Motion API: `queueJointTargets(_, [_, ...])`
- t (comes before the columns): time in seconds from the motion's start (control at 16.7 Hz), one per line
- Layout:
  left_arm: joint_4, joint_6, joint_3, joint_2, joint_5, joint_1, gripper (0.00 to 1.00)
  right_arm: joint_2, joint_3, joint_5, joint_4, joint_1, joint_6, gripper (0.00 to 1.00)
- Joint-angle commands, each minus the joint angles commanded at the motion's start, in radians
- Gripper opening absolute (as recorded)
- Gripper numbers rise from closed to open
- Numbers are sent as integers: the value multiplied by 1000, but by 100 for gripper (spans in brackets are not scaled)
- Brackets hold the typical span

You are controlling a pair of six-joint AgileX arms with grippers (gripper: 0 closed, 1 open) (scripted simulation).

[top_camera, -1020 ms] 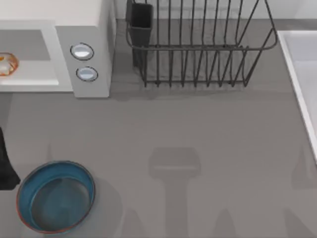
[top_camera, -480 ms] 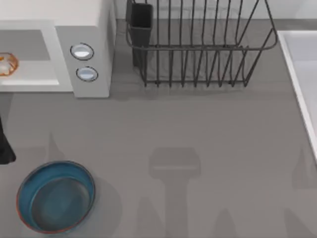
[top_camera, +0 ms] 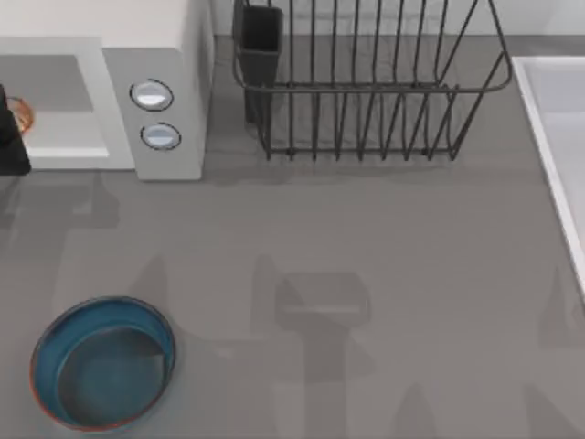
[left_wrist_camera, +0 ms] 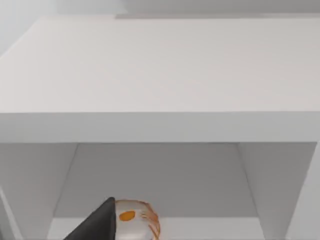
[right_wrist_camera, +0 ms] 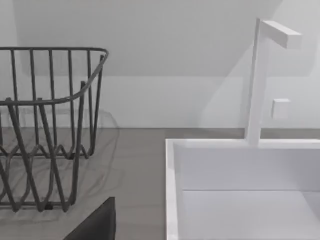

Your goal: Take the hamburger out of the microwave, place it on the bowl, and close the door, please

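Observation:
The white microwave (top_camera: 155, 55) stands at the table's far left with its light-grey cavity (left_wrist_camera: 155, 175) facing me. The hamburger (left_wrist_camera: 137, 224), a cream lump with an orange spot, lies on the cavity floor, and its edge (top_camera: 24, 114) peeks out in the top view. My left gripper (top_camera: 11, 137) hovers at the cavity mouth, right in front of the hamburger and partly covering it. A dark part of it (left_wrist_camera: 97, 226) sits just beside the bun. The teal bowl (top_camera: 102, 361) rests at the near left. The door is out of view.
A dark wire dish rack (top_camera: 366, 87) with a black cup (top_camera: 260, 41) stands at the back middle. A white sink (top_camera: 558, 137) with a faucet (right_wrist_camera: 260, 75) runs along the right edge. A dark part of my right gripper (right_wrist_camera: 95, 224) hangs near the sink.
My left gripper has moved from beside the bowl back toward the microwave's opening, where it now covers part of the hamburger. The bowl and hamburger have stayed put.

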Motion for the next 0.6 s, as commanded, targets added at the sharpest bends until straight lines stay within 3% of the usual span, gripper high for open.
queueJointTargets(0.6, [433, 36, 412, 988, 92, 79, 100, 0, 0, 0, 0, 0, 0, 100])
